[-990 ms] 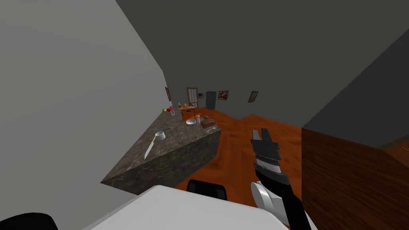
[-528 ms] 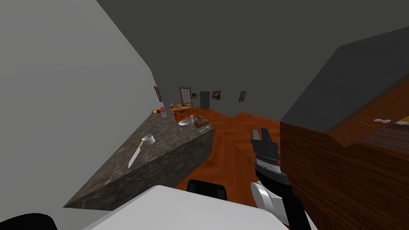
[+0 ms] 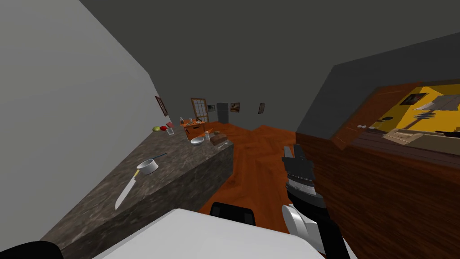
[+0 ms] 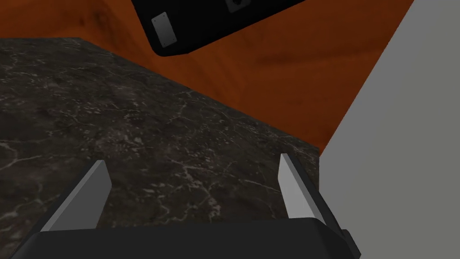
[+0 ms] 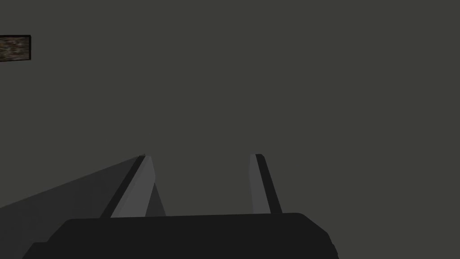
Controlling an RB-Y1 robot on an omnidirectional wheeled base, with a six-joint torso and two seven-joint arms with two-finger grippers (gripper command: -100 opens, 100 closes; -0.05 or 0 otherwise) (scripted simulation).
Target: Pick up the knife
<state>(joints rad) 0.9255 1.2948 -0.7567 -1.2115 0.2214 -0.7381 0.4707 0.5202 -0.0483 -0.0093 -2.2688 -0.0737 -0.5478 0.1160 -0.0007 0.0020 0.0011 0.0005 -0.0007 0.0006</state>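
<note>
Since a second ago I have rolled forward and turned, so the counter lies nearer, and both grippers are bare.
A dark marbled stone counter (image 3: 179, 173) runs along the light grey left wall (image 3: 67, 112), and a dark brown wooden floor stretches to the right. The right gripper (image 3: 293, 150) hangs to the right of the counter with its fingers spread, holding nothing. The left gripper (image 4: 193, 166) hovers over the counter's near end, fingers likewise apart. A small white saucepan (image 3: 148, 166) sits mid-counter. Just near of it lies the white-bladed, yellow-handled knife (image 3: 127, 189), flat, handle end by the pan, well apart from both grippers.
</note>
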